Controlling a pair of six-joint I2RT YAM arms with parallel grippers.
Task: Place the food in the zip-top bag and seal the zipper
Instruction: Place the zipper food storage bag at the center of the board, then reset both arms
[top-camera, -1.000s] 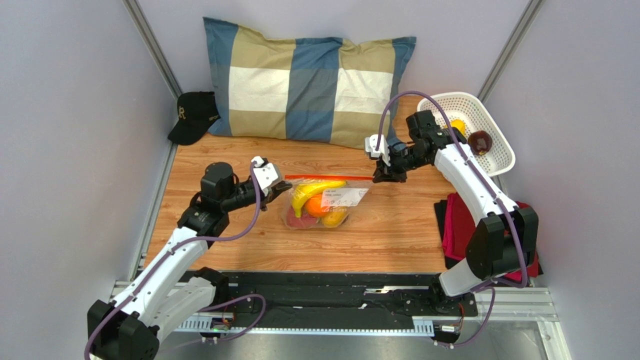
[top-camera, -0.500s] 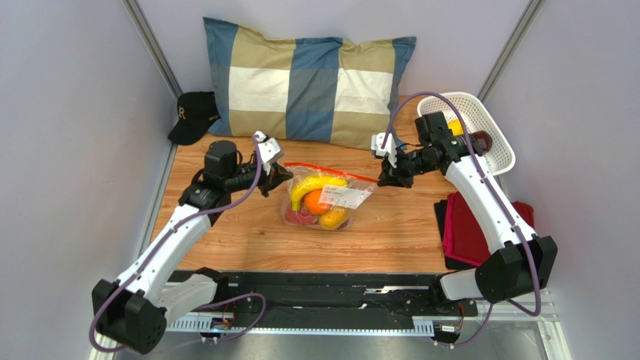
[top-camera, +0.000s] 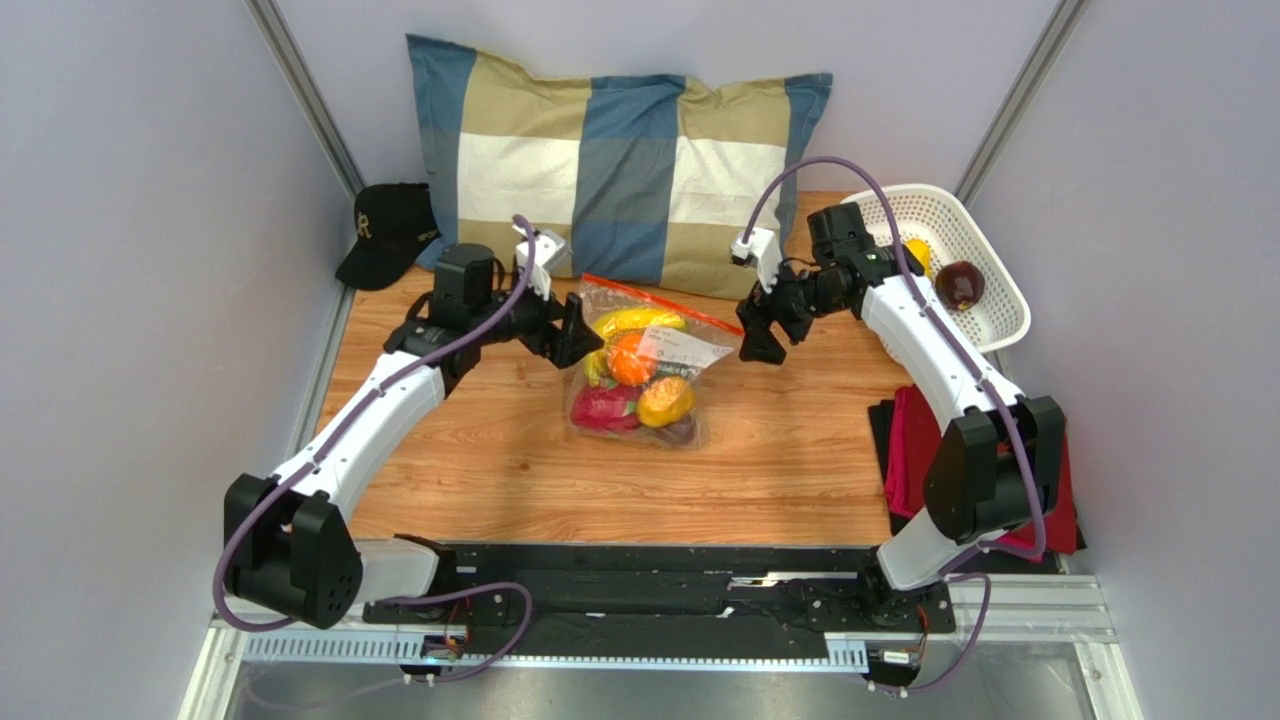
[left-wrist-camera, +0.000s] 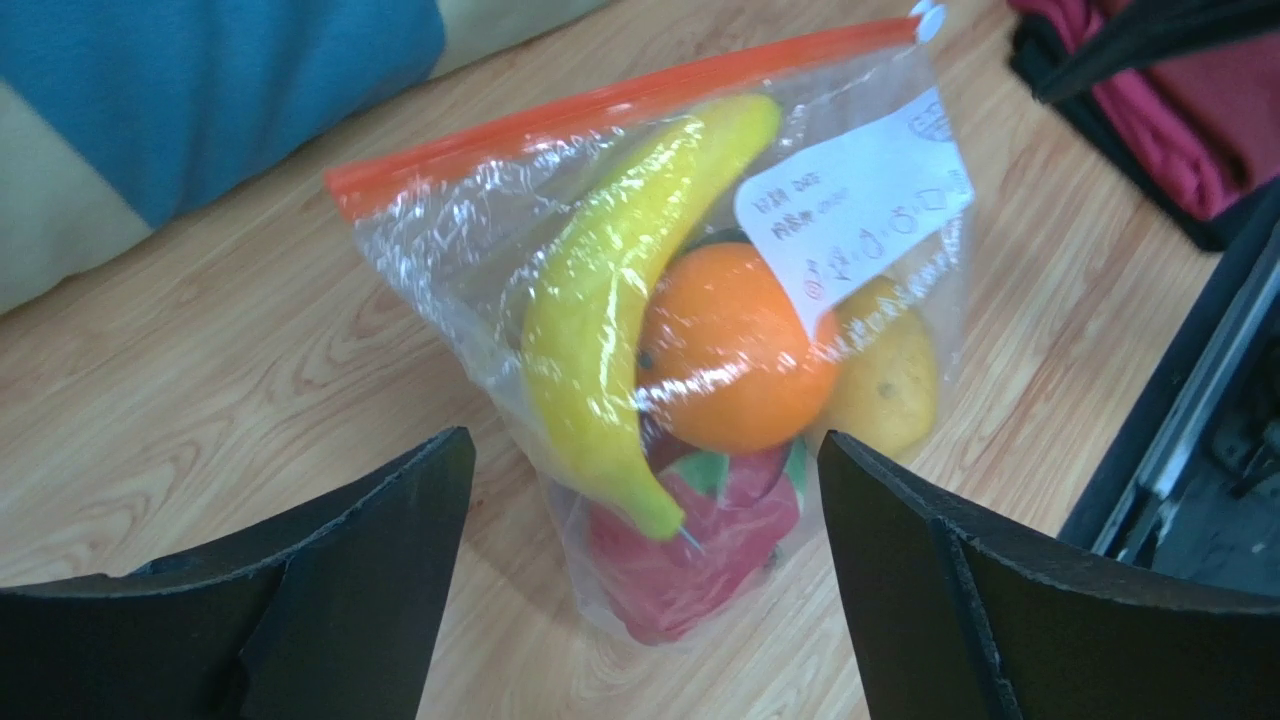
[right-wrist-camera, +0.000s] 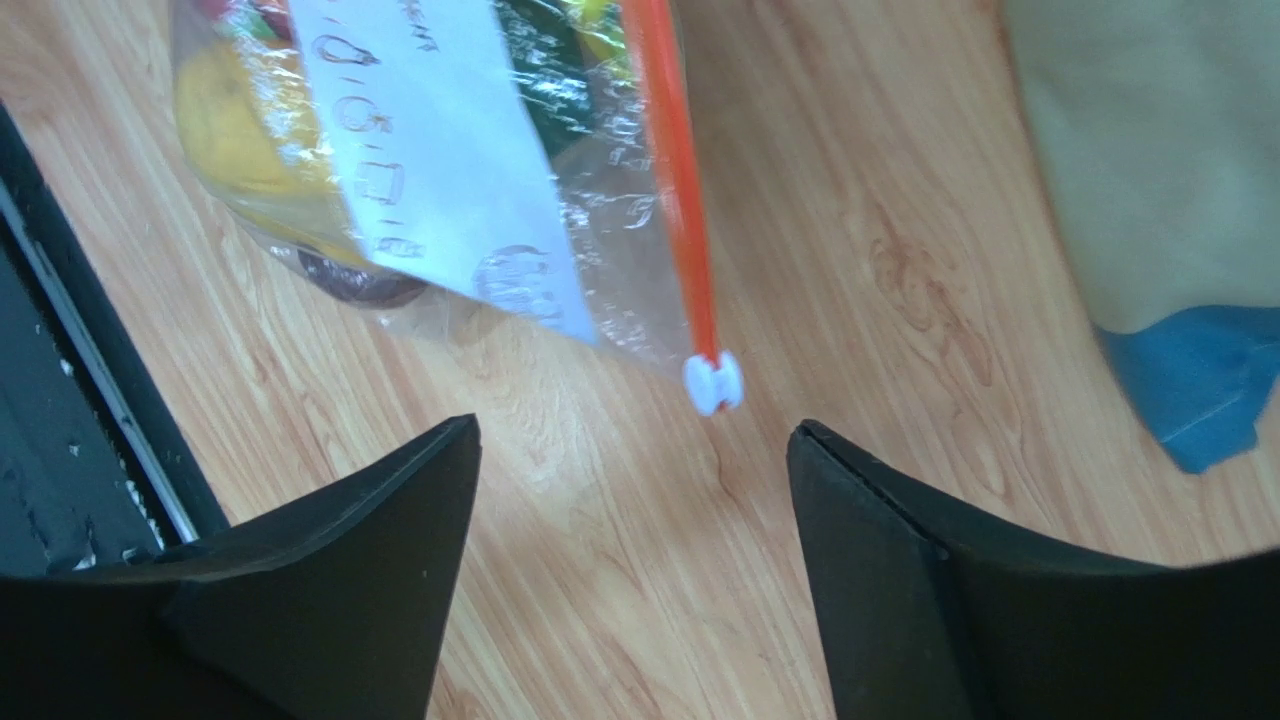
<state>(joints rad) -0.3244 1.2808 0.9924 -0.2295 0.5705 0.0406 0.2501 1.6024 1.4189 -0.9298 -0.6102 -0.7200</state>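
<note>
Nearest the arm bases on the right, a red cloth lies folded at the table edge. Moving up to mid-table, there is the clear bag, resting on the wood with its bottom toward the bases and its mouth toward the back. It is packed: a yellow banana lies across the front, an orange is tucked beside it, a magenta dragon fruit sits under both, and a yellow piece is behind the white label. The left gripper hangs just beside the bag's left edge, jaws wide apart and gripping nothing. The right gripper is off the bag's right corner, jaws also spread, also empty. Along the far edge runs the orange-red zipper, with its little white slider at the right-hand end; whether the strip is pressed shut along its whole length cannot be told. Further back on the right, the white basket holds a dark purple fruit and a small yellow fruit. At the rear wall lies a checked pillow, with a black cap to its left.
</note>
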